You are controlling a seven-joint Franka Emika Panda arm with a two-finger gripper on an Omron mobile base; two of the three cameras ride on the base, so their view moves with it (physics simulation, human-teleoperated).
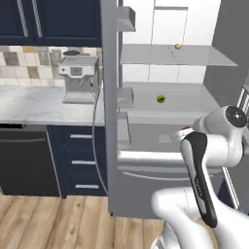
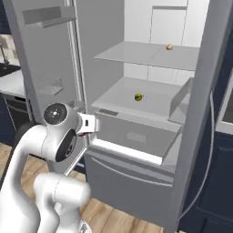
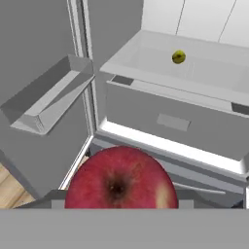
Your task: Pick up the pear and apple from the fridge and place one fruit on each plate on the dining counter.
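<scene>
- Left base view: the grey metal fridge (image 1: pixel 146 146) stands open, its interior white; the small round pear (image 1: pixel 161 99) sits on a flat grey shelf (image 1: pixel 194 99).
- Right base view: the gripper (image 2: pixel 87 125), in front of the fridge drawer (image 2: pixel 132 134), holds something red.
- Hand view: the glossy, round red apple (image 3: pixel 120 180) is clamped between the jaws, outside the fridge.
</scene>
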